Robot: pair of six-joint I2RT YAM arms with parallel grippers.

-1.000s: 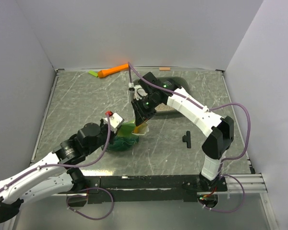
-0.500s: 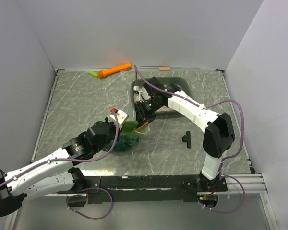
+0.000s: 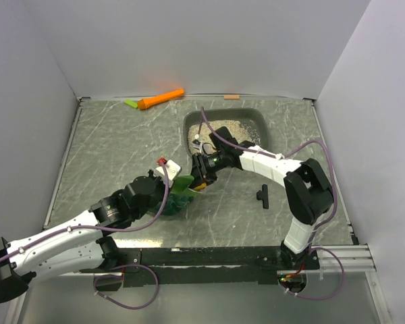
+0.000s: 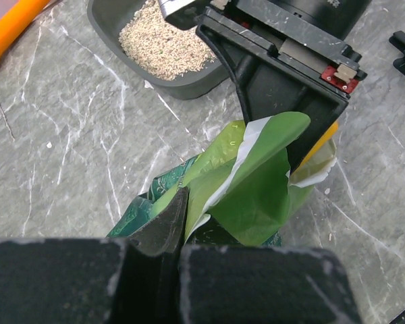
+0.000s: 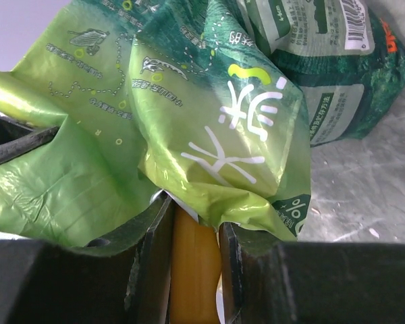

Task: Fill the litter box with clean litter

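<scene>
One box (image 3: 258,115) holds litter (image 3: 223,132); left gripper (image 4: 178,226) pinches one bag (image 4: 256,182); right gripper (image 5: 194,233) clamps one scoop (image 5: 194,266).

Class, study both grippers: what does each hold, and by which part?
The left gripper pinches the green bag by an edge of its open mouth. The right gripper clamps the orange scoop by a narrow part, likely its handle; the rest is hidden.

The left arm (image 3: 61,239) and right arm (image 3: 264,160) are clad in white shells joined by black joints. Purple cables (image 3: 326,147) are looped alongside. The right gripper (image 5: 194,260) is black.
</scene>
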